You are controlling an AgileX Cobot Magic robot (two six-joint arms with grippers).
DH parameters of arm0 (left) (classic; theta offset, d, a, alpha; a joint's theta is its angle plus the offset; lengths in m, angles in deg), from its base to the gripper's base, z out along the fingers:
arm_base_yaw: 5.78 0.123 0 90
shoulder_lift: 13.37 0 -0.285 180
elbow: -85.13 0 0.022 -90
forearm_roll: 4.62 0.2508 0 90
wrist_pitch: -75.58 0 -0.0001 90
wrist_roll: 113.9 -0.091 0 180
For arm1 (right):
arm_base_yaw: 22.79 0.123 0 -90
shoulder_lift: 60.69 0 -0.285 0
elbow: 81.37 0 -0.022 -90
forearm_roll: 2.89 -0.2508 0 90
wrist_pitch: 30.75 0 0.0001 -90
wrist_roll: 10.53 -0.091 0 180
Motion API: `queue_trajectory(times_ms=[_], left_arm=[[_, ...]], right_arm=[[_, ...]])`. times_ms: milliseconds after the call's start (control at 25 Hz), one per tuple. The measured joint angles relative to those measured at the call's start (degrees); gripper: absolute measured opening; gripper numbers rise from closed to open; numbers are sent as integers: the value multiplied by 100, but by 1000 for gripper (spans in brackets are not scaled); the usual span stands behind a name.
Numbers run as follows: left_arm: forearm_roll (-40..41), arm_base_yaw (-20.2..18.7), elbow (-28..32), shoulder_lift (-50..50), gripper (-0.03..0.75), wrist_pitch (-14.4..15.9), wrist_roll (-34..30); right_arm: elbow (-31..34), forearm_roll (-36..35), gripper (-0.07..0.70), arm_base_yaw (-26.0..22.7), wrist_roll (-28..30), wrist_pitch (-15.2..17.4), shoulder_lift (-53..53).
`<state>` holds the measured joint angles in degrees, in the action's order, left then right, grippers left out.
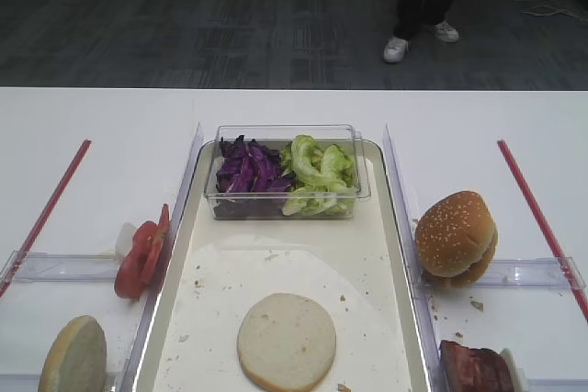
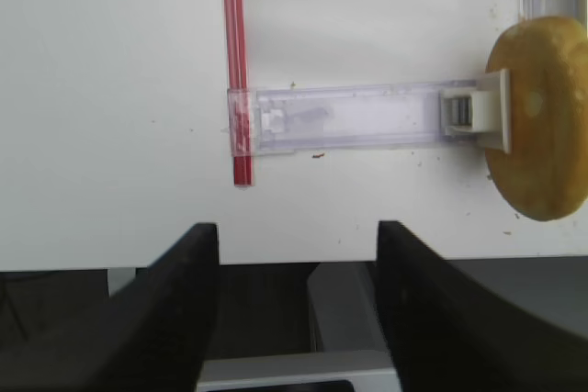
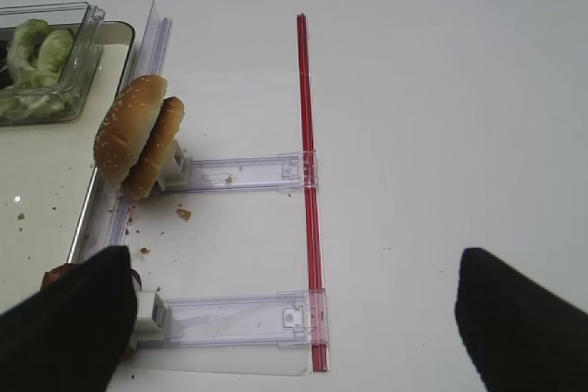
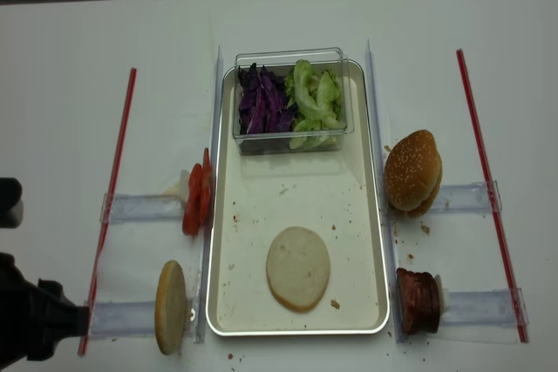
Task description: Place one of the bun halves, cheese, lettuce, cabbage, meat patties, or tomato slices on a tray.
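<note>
Bun half (image 4: pixel 298 267) lies flat on tray (image 4: pixel 228 215); both jaws open, empty.

Pale bun half (image 4: pixel 298 267) flat on tray (image 4: pixel 261 215).

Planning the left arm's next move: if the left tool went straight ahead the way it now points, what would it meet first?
Going by the left wrist view, the left tool stands open and points at the clear plastic rail on the white table. It would likely meet that first; the bun half sits off to the right. Depth is unclear.
</note>
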<state>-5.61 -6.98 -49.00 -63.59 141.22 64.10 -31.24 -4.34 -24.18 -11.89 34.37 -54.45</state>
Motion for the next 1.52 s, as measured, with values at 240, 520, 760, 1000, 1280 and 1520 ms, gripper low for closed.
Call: queue_trajectory(times_ms=[240, 520, 760, 1000, 1280, 1520], left_arm=[[0, 0, 282, 554, 364, -21, 13], [0, 0, 339, 1328, 364, 61, 18], [0, 0, 342, 2122, 364, 94, 18], [0, 0, 342, 2935, 364, 140, 27], [0, 0, 342, 3695, 364, 187, 27], [0, 0, 342, 4294, 364, 215, 97]], right_arm=[[0, 0, 692, 0, 0, 0, 0], [0, 0, 692, 0, 0, 0, 0], [0, 0, 692, 0, 0, 0, 0], [0, 0, 692, 0, 0, 0, 0], [0, 0, 692, 0, 0, 0, 0], [0, 0, 692, 0, 10, 0, 0]])
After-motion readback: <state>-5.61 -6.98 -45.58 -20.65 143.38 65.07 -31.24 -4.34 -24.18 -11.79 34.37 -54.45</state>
